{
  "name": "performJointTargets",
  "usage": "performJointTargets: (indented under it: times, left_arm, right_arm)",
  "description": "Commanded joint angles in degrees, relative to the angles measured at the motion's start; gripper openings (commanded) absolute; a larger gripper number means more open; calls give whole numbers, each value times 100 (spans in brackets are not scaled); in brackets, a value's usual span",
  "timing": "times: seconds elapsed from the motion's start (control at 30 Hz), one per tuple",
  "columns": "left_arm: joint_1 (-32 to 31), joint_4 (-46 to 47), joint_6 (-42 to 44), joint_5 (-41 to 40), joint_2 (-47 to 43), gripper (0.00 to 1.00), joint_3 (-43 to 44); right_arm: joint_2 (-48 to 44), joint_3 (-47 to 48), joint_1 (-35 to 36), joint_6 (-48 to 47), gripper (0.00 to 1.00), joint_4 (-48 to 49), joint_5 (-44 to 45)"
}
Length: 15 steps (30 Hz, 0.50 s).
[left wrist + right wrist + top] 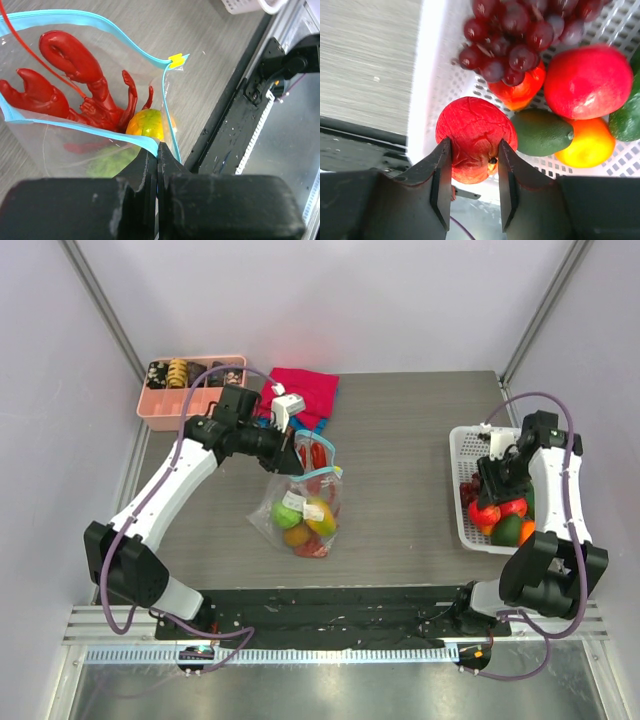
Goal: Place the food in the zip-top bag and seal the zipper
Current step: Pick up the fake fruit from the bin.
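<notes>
at the far left corner of the desk sits a pink tray with small black and tan pieces, and just right of it a red cloth. the left pincer is pressed fully together, pinching the near lip of the zip-top bag by its zipper, the teal strip. the bag hangs from that grip left of the desk's middle, its bottom resting on the desk and its mouth gaping. a yellow slider sits at the end of the strip. inside the bag lie a red lobster, a yellow-orange fruit just below it and a green fruit nearer the pincer.

well apart, at the right edge of the desk, stands the white mesh basket. the right pincer reaches down into its near end, jaws narrow, one pad against each side of a wrinkled red fruit. this fruit is held up clear of the basket's left wall. just right of it are a dark green fruit, an orange fruit and a round red fruit. farther off lies a bunch of dark red grapes, over an orange-red fruit.
</notes>
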Motion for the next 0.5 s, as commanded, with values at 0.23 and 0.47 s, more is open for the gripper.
performJointTargets:
  times: [0.23,0.47]
  left_arm:
    - [-376,-109,1027,668,35,0,491]
    - [-675,-206,1300,783,176,0,684]
  right_arm:
    - [315,2246,-2,979,1,-109,-1937]
    - [404,2539,936,2929,1,1665,-3090]
